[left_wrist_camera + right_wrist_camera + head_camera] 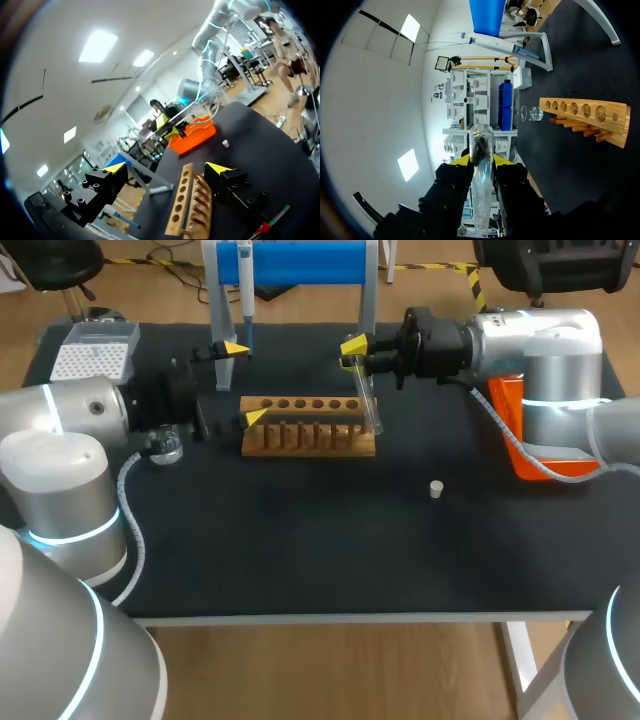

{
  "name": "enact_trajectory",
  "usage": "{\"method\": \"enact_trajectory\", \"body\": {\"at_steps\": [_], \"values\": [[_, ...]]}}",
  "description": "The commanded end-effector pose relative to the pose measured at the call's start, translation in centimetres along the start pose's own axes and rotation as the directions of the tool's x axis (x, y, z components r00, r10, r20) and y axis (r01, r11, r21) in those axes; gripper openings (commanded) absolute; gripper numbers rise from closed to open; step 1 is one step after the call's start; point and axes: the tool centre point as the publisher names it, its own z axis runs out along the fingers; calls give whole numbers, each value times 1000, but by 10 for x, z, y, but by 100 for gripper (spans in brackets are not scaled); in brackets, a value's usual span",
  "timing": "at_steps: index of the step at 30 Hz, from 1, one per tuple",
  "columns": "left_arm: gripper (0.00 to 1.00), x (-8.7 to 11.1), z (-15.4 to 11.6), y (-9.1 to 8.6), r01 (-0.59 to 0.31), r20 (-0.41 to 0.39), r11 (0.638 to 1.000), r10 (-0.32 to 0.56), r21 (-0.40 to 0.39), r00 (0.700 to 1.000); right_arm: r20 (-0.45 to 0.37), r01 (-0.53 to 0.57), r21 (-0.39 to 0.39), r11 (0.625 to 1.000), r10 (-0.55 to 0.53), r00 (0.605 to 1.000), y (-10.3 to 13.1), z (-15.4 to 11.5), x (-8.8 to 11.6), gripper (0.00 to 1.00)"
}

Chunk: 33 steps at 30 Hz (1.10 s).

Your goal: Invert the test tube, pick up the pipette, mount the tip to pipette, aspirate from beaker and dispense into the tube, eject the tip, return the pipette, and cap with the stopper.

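Observation:
My right gripper (354,348) is shut on a clear test tube (366,400), held above the right end of the wooden rack (308,426). In the right wrist view the tube (481,175) sticks out ahead between the yellow tips of the gripper (481,160), with the rack (585,115) beyond. My left gripper (246,383) is open wide over the rack's left end, nothing between its fingers; its own view shows the gripper (167,167) above the rack (186,205). The pipette (245,280) hangs on the blue stand. A small white stopper (436,489) lies on the mat.
A tip box (95,350) stands at the back left. A glass beaker (166,446) sits beside the left arm. An orange bin (515,430) is at the right, under my right arm. The stand's frame (370,300) rises just behind the rack.

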Motion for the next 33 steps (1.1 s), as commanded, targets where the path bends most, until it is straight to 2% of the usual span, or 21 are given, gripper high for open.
{"method": "enact_trajectory", "body": {"at_steps": [1,2,4,9,12,14,15,18,21,33], "values": [[100,4,-2,2,-92,26,966,89,241,996,3,0,1,1000,0,1000,0,-1,1,0],[100,6,-2,-2,-165,42,960,160,225,986,3,0,1,1000,0,1000,0,-1,1,0],[100,8,-1,-11,-277,86,928,264,250,961,3,0,1,1000,0,1000,0,-1,1,0],[100,20,13,-29,-469,72,848,467,245,881,3,0,1,1000,0,1000,0,-1,1,0],[100,25,20,-37,-542,65,813,541,216,838,3,0,1,1000,0,1000,0,-1,1,0],[100,26,23,-39,-566,66,802,565,189,822,3,0,1,1000,0,1000,0,-1,1,0],[100,29,25,-43,-591,82,780,588,205,805,3,0,1,1000,0,1000,0,-1,1,0],[100,31,31,-50,-637,75,747,636,191,768,3,0,1,1000,0,1000,0,-1,1,0],[100,30,36,-57,-672,39,724,675,156,736,3,0,1,1000,0,1000,0,-1,1,0],[100,30,36,-57,-672,39,724,675,156,736,3,0,1,1000,0,1000,0,-1,1,0]]}}
